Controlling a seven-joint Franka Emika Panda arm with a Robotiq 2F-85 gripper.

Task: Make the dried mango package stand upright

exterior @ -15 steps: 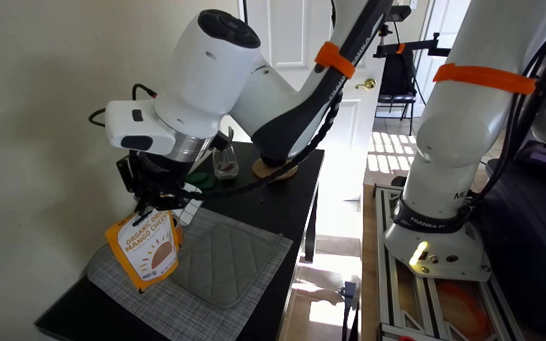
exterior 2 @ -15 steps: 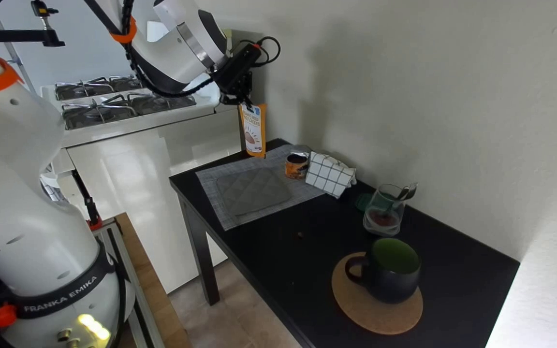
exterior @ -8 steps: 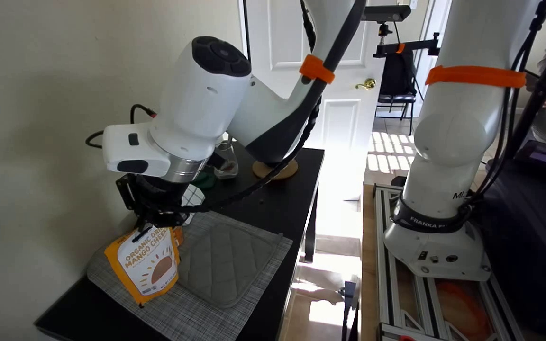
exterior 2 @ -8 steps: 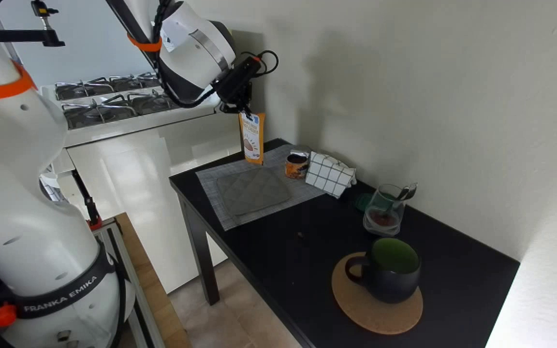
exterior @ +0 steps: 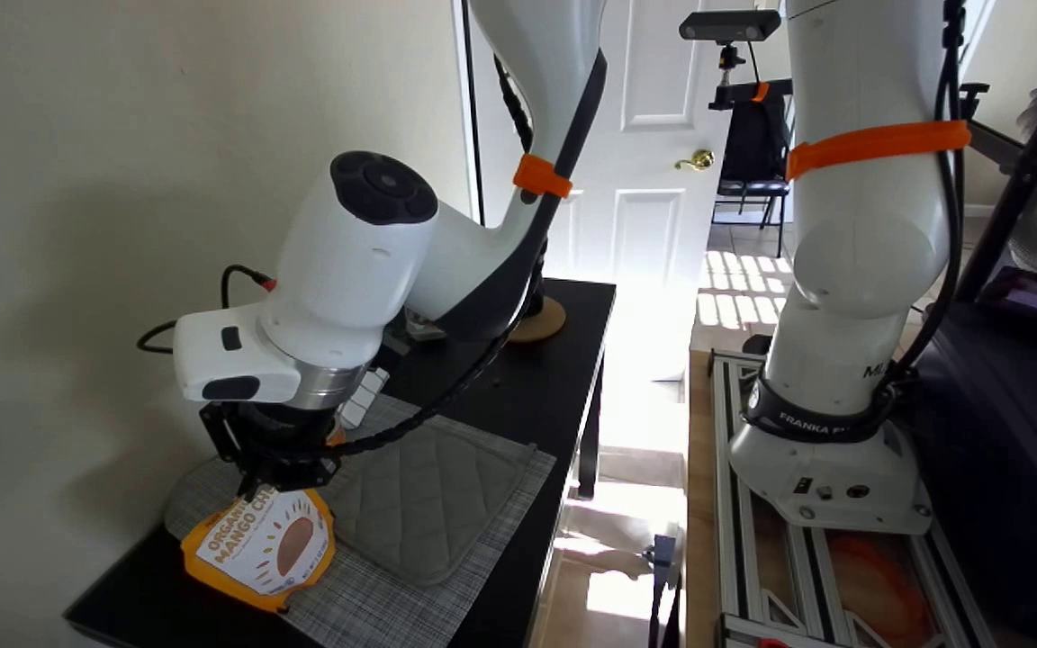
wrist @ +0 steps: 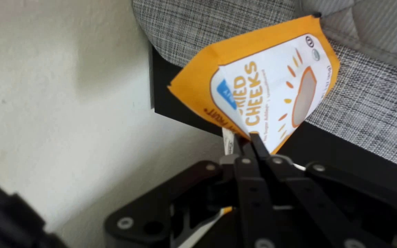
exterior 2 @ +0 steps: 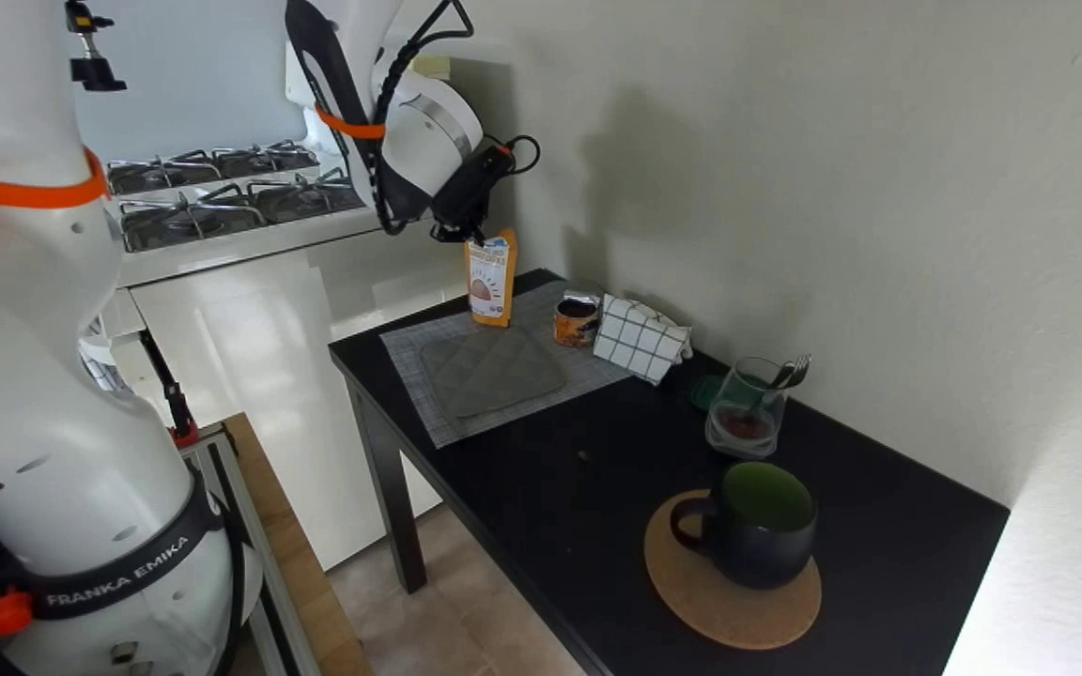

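Observation:
The dried mango package (exterior: 271,551) is an orange pouch with a white label and a printed mango picture. It also shows in an exterior view (exterior 2: 488,280) and in the wrist view (wrist: 271,79). My gripper (exterior: 253,489) is shut on its top edge; the fingertips (wrist: 250,139) pinch the edge in the wrist view. The package hangs below the fingers, tilted, with its top corner folded over. Its lower edge is at the placemat (exterior 2: 428,376); I cannot tell how firmly it touches. Its back is hidden.
A grey quilted pot holder (exterior: 433,504) lies beside the package. An orange can (exterior 2: 576,325) and a checkered cloth (exterior 2: 642,340) stand near the wall. Farther along are a glass with forks (exterior 2: 748,408) and a dark mug (exterior 2: 766,530) on a cork coaster (exterior 2: 734,615). The wall is close to my gripper.
My gripper has moved down with the package in its grip. The package has come down to the placemat, leans more, and looks bowed at its sides.

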